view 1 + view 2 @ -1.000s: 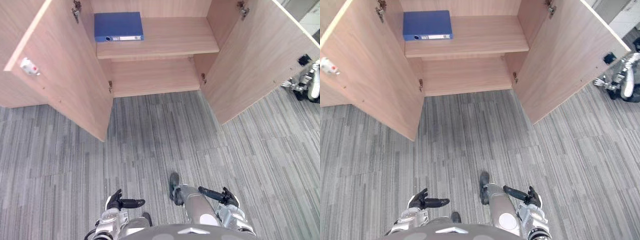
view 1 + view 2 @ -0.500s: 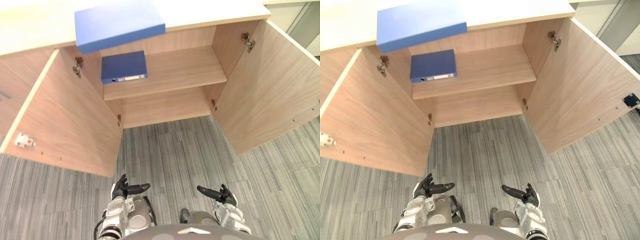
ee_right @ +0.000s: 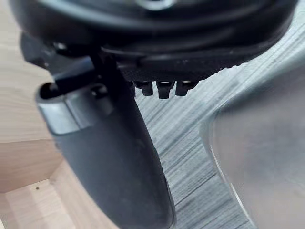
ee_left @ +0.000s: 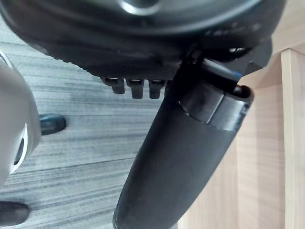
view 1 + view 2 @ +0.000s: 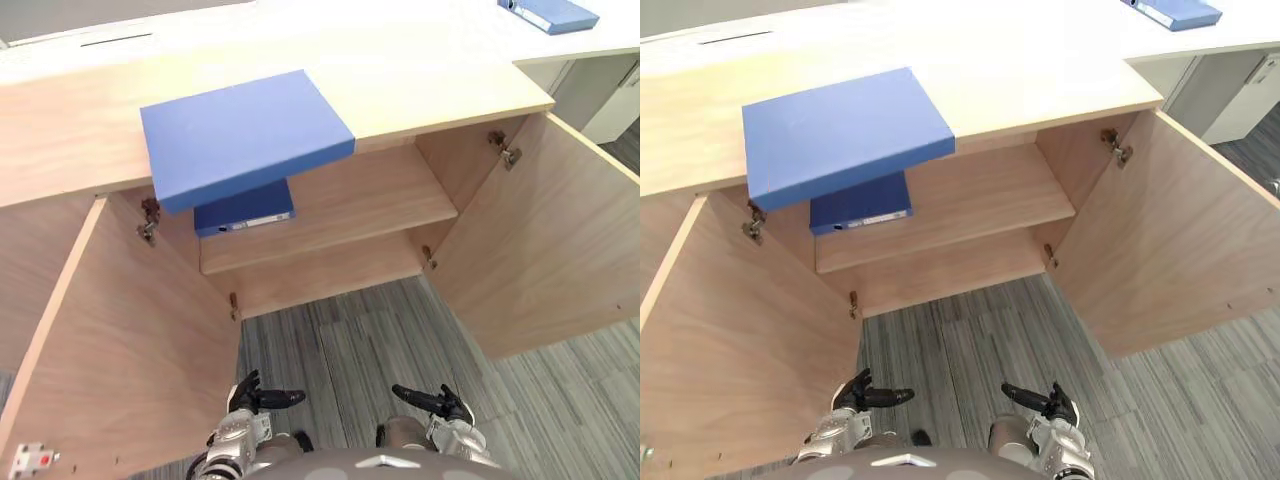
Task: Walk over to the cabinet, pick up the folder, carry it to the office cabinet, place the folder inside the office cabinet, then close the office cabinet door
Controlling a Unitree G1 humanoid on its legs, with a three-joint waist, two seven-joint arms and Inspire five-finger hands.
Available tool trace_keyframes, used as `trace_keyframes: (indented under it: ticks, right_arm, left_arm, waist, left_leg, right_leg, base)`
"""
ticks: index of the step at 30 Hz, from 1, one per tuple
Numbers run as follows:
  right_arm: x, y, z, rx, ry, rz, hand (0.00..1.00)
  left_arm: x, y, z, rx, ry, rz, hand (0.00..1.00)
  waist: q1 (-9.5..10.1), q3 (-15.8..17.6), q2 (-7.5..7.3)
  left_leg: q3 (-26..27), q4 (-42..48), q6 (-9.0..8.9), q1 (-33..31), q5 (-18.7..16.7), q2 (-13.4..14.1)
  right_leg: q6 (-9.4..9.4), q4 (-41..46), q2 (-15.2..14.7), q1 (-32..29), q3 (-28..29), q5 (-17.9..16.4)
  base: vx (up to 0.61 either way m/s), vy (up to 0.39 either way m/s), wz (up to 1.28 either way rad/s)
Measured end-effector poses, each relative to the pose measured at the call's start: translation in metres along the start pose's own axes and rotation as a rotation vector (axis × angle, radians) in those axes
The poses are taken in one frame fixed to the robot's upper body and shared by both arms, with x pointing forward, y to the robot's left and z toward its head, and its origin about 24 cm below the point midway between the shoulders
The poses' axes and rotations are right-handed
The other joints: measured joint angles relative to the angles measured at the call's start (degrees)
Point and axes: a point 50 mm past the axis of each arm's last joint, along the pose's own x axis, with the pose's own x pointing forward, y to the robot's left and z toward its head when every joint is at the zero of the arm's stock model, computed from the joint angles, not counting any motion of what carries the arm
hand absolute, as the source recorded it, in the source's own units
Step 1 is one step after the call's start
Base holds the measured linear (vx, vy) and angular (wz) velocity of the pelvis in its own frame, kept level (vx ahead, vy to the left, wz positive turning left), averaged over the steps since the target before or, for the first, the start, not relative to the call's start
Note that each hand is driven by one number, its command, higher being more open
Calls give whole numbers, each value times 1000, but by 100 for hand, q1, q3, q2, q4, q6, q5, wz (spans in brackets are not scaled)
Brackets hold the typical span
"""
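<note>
I see the blue folder (image 5: 245, 137) upper left on the cabinet (image 5: 440, 85) top, overhanging its front edge. Second folder (image 5: 245, 212) sits on the shelf (image 5: 370, 200) below. Left door (image 5: 120, 350) and right door (image 5: 545, 250) open. Left robot hand (image 5: 247, 395) and right robot hand (image 5: 445, 405) at bottom, fingers relaxed, empty.

blue folder (image 5: 245, 138), lt wood cabinet (image 5: 540, 250), grey striped carpet (image 5: 350, 345).

Folder (image 5: 245, 135) atop cabinet (image 5: 440, 85), second folder (image 5: 245, 215) on shelf (image 5: 370, 200).
</note>
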Motion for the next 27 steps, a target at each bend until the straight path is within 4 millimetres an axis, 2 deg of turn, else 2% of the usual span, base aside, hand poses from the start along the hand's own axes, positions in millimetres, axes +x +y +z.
trace_keyframes:
  ticks: [2, 3, 4, 6, 7, 8, 9, 10, 12, 13, 15, 17, 18, 20, 21, 23, 27]
  right_arm:
    - [0, -1, 2, -2, -5, -1, 100]
    - [0, -2, -1, -3, 2, -4, 100]
    - [-1, -7, -8, -9, 28, -19, 100]
    - [0, -17, -8, -15, 39, -46, 100]
    - [0, -19, -7, -10, 38, -54, 100]
    - [0, -20, -7, -8, 40, -58, 100]
    - [-1, -23, -11, -7, 45, -68, 100]
    - [-3, -24, -15, -9, 55, -69, 100]
    - [-4, -23, -17, -18, 56, -62, 100]
    - [-3, -21, -13, -15, 38, -54, 100]
    - [-3, -18, -11, -8, 28, -47, 100]
    - [-3, -17, -13, 2, 38, -47, 100]
    - [-4, -19, -14, 3, 41, -53, 100]
    - [-4, -23, -16, 0, 47, -64, 100]
    - [-4, -22, -18, -1, 57, -64, 100]
    - [-5, -22, -21, 16, 69, -70, 100]
    - [-5, -25, -24, 30, 84, -83, 100]
  left_arm:
    - [0, 0, -1, -7, 6, 2, 100]
    - [0, 2, -4, -2, 17, 6, 100]
    - [0, 4, -7, 1, 35, 9, 100]
    - [-1, -5, -10, -24, 41, -7, 100]
    - [-2, -10, -11, -49, 44, -11, 100]
    - [-2, -11, -11, -61, 46, -13, 100]
    - [-2, -16, -9, -71, 41, -22, 100]
    - [-1, -19, -4, -76, 19, -31, 100]
    - [-2, -23, 2, -81, -12, -49, 100]
    - [-2, -23, 3, -85, -18, -48, 100]
    - [-2, -22, 2, -90, -13, -40, 100]
    - [-2, -21, 1, -97, -11, -35, 100]
    - [-2, -21, 0, -101, -8, -32, 100]
    - [-3, -21, -5, -102, 8, -30, 100]
    - [-3, -19, -6, -99, 11, -24, 100]
    - [-3, -13, -7, -76, 14, -14, 100]
    - [-4, -10, -13, -25, 39, -21, 100]
  waist:
    - [-27, 14, 29]
    - [-110, -14, -31]
    - [-158, -12, 9]
    - [-71, -60, 188]
    - [-132, -40, 248]
    - [-144, -26, 263]
    - [-145, -4, 251]
    - [-130, 37, 165]
    - [-85, 4, 71]
    - [-72, -13, 80]
    - [-73, -27, 112]
    - [-68, -51, 150]
    - [-71, -71, 182]
    - [-77, -147, 193]
    - [-83, -168, 165]
    - [-86, -197, 122]
    - [-95, -270, 160]
  left_leg:
    - [-114, -96, -175, 135, -30, 121]
    - [-275, -146, -355, 196, -48, 122]
    - [-535, -267, -496, 355, -69, 181]
    - [-622, -357, -587, 402, 43, 328]
    - [-625, -363, -693, 469, 144, 388]
    - [-629, -318, -705, 510, 175, 427]
    - [-659, 48, -727, 494, 173, 553]
    - [-739, 744, -783, 313, 143, 684]
    - [-655, 1958, -842, -234, 94, 942]
    - [-434, 2283, -768, -480, 53, 1088]
    - [-198, 2093, -667, -631, 4, 1142]
    - [-90, 1430, -615, -618, 76, 1042]
    - [-107, 897, -676, -591, 311, 907]
    - [-168, 364, -763, -345, 407, 707]
    - [-160, 93, -745, -248, 475, 609]
    - [-111, -174, -673, -127, 579, 476]
    - [-97, -549, -573, 89, 692, 299]
  right_leg:
    - [22, -634, 227, -245, 3, 41]
    - [100, -1671, 362, -231, 166, 468]
    - [-144, -1881, 441, -52, 74, 1128]
    - [-257, -1888, 582, 14, 6, 999]
    - [-330, -1855, 581, 126, -120, 894]
    - [-379, -1876, 580, 239, -211, 864]
    - [-457, -2013, 566, 564, -405, 817]
    - [-511, -2183, 510, 924, -580, 784]
    - [-553, -2429, 456, 1192, -782, 758]
    - [-561, -2559, 456, 1276, -861, 751]
    - [-558, -2645, 435, 1345, -911, 751]
    - [-503, -2631, 385, 1385, -920, 746]
    - [-413, -2613, 362, 1388, -920, 729]
    - [-268, -2709, 335, 1398, -848, 766]
    - [-180, -2835, 324, 1421, -810, 834]
    - [-113, -2959, 260, 1457, -745, 930]
    - [-13, -3315, 230, 1629, -611, 1150]
  base:
    - [281, -186, 35]
    - [362, -236, 69]
    - [386, -247, 59]
    - [402, -266, 20]
    - [332, -249, 24]
    - [239, -211, 60]
    - [216, -193, 86]
    - [198, -188, 96]
    - [118, -157, 67]
    - [65, -104, 35]
    - [39, 12, 15]
    - [36, 105, 8]
    - [43, 142, 5]
    - [67, 131, 3]
    - [65, 129, 1]
    - [17, 134, -9]
    - [-19, 119, -13]
